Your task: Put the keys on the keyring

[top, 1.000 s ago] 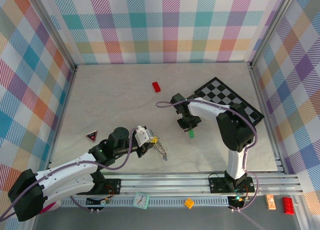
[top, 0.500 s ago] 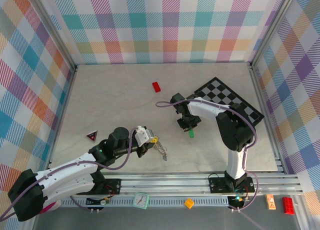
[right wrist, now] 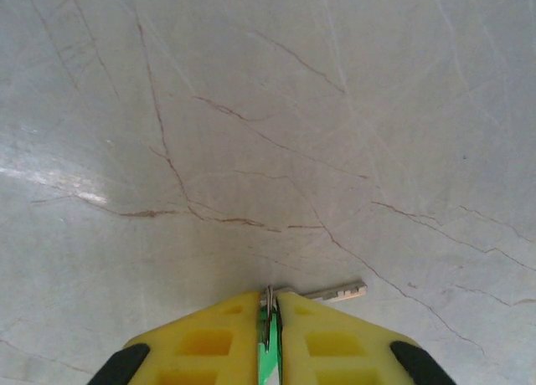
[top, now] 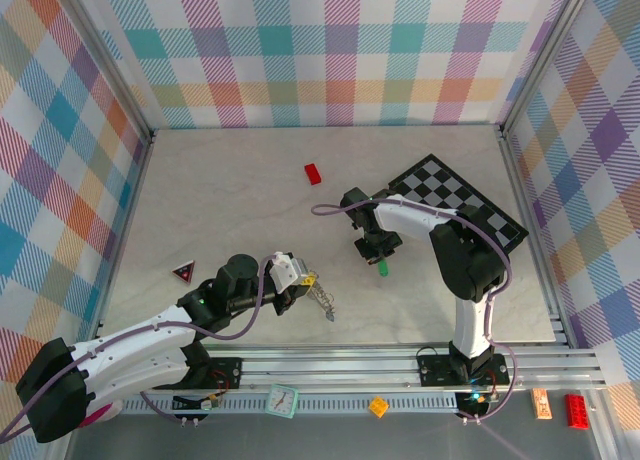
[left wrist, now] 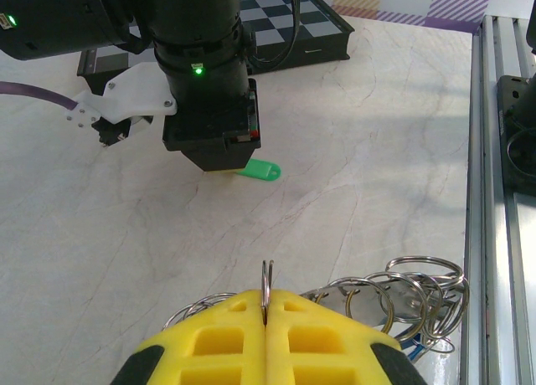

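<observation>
My left gripper [left wrist: 266, 305] is shut on the keyring [left wrist: 267, 278], which stands edge-on between the yellow pads. A bunch of linked silver rings [left wrist: 410, 289] trails to its right, with a bit of blue under them. In the top view the left gripper [top: 300, 280] sits at the table's front centre and the keyring chain [top: 322, 300] hangs from it. My right gripper [right wrist: 270, 305] is still part open around the green key [right wrist: 267, 356], down at the table surface, and the silver blade [right wrist: 335, 293] sticks out to the right. From above, the right gripper [top: 378, 252] stands mid-table with the green key [top: 381, 269] just below it.
A small red brick [top: 314, 173] lies toward the back. The black-and-white chequered board [top: 460, 205] sits at the right, behind the right arm. A dark triangular piece [top: 183, 272] lies at the left. The metal rail [top: 400, 365] runs along the front edge.
</observation>
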Robot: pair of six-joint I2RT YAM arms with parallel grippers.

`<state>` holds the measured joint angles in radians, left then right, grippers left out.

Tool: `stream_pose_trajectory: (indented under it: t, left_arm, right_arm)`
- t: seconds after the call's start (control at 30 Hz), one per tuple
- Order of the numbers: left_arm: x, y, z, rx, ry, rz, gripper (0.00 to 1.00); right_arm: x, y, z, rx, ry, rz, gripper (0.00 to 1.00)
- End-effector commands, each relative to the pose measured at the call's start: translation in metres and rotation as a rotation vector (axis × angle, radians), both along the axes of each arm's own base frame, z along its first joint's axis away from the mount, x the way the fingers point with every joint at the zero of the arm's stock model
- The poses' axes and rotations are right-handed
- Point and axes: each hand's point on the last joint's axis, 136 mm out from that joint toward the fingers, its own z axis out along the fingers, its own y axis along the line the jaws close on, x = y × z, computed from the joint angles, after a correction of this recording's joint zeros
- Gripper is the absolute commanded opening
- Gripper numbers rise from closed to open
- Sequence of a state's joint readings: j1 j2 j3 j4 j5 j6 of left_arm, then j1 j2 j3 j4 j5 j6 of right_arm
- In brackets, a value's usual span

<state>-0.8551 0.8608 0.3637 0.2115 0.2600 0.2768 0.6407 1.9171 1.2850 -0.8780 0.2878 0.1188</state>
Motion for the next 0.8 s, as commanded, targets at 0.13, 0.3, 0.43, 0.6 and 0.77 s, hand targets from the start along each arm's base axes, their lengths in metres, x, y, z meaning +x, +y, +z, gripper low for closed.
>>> stream_pose_trajectory:
  t: [0.13, 0.3, 0.43, 0.6, 0.77]
  left_arm:
    - [0.0024, -0.0074, 0.0272, -0.063, -0.042, -0.012, 0.00]
    - [0.0019, -0.0075, 0.0266, -0.061, -0.041, -0.014, 0.00]
    - [0.0020, -0.0073, 0.0261, -0.061, -0.040, -0.013, 0.00]
    - [0.0020, -0.0076, 0.0266, -0.061, -0.041, -0.014, 0.00]
    - [0.0019, -0.0077, 0.0267, -0.061, -0.041, -0.015, 0.00]
  right_arm:
    - [0.0007, 0.0024, 0.0056, -0.004, 0.004, 0.006, 0.14]
    - [0.0004, 0.0030, 0.0057, -0.002, 0.004, 0.007, 0.13]
    - [-0.0001, 0.0036, 0.0055, 0.000, 0.007, 0.007, 0.13]
    - [-0.0002, 0.0035, 0.0052, -0.001, 0.009, 0.009, 0.11]
    - [-0.0003, 0.0038, 0.0059, 0.000, 0.009, 0.010, 0.09]
